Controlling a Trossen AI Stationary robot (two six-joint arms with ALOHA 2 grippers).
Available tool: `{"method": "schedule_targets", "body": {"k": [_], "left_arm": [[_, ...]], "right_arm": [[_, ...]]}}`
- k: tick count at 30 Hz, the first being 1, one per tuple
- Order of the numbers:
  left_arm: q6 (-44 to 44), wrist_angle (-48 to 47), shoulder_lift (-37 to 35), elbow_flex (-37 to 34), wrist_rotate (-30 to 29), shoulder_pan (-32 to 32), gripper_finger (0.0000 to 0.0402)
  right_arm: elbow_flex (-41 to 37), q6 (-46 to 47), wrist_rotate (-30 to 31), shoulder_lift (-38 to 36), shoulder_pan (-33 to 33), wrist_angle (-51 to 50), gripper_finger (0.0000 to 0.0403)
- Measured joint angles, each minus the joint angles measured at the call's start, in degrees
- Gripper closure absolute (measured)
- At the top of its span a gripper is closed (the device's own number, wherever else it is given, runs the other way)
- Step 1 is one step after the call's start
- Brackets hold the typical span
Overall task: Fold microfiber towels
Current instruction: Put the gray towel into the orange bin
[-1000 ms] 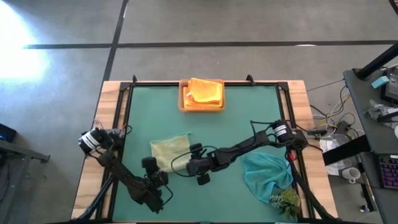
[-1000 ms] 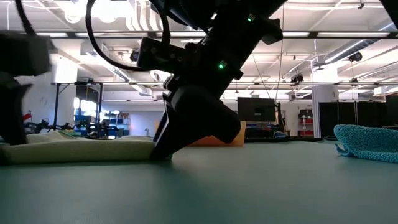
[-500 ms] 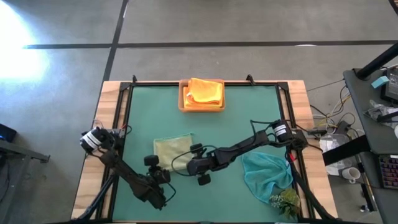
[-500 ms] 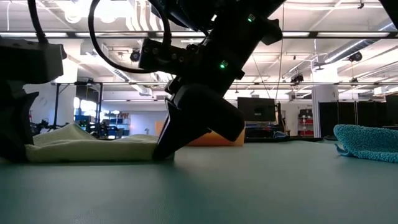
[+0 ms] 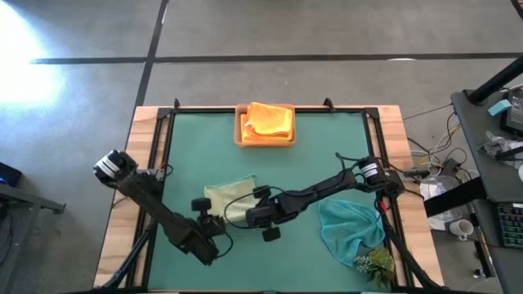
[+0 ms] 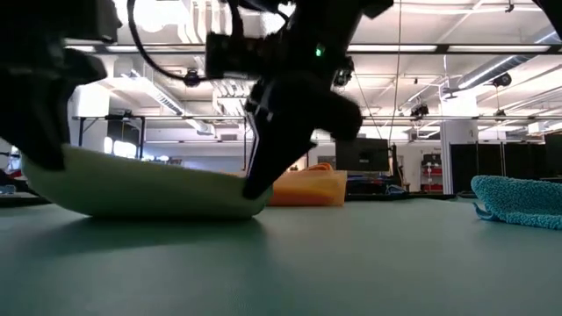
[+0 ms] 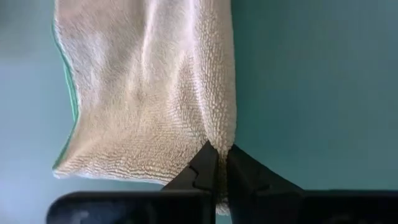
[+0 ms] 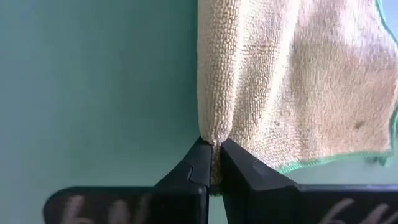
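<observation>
Both grippers pinch the near corners of the pale green towel: left gripper clamped on one corner, right gripper clamped on the other, the held edge raised off the green table mat. Behind them, the orange plastic bin holds folded orange and yellow towels. At the mat's right edge lies the crumpled teal towel.

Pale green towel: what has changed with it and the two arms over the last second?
Both end effectors closed on the near edge of the pale green towel, the left end effector at one corner and the right end effector at the other, and began lifting it off the mat. The teal towel and the bin of orange towels stayed put.
</observation>
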Motion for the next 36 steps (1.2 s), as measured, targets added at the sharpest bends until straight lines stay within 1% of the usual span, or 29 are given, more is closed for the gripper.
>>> {"method": "schedule_targets", "body": {"k": [2, 4, 8, 10, 15, 17, 21, 24, 29, 36], "left_arm": [[3.27, -0.39, -1.57, 1.11, 1.91, 1.54, 0.0401], [5.75, -0.31, -3.06, 2.41, 2.46, 3.09, 0.0401], [10.43, -0.35, -5.57, 4.78, 2.56, 6.33, 0.0401], [13.17, -0.89, -6.4, 6.0, 2.46, 7.94, 0.0401], [22.12, -1.06, -7.28, 9.27, 2.01, 12.5, 0.0401], [25.26, -0.94, -7.3, 10.74, 0.75, 14.73, 0.0401], [32.3, -0.93, -7.32, 13.58, 0.02, 19.31, 0.0401], [38.78, -0.92, -7.46, 15.93, -1.58, 22.56, 0.0401], [49.48, -0.89, -7.52, 20.03, -2.95, 28.32, 0.0401], [63.2, -0.55, -7.59, 24.07, -5.03, 36.33, 0.0402]], "right_arm": [[0.05, 0.77, -0.52, -1.59, 0.12, -0.6, 0.0393], [-0.02, 1.88, -0.42, -3.36, 0.13, -1.46, 0.0393], [-0.2, 4.6, 0.54, -6.62, 0.09, -5.86, 0.0394], [-0.53, 5.66, 2.55, -8.47, 0.09, -7.08, 0.0394], [-0.9, 7.37, 4.01, -12.73, -0.19, -9.36, 0.0394], [-0.96, 8.23, 5.91, -14.06, -0.28, -11.27, 0.0394], [-1.04, 11.22, 10.53, -17.34, -0.66, -16.38, 0.0394], [-1.15, 12.95, 13.31, -19.8, -1.42, -19.13, 0.0394], [-1.26, 14.59, 16.08, -23.78, -3.87, -20.06, 0.0394], [-1.23, 16.05, 21.94, -28.62, -9.52, -19.49, 0.0394]]}}
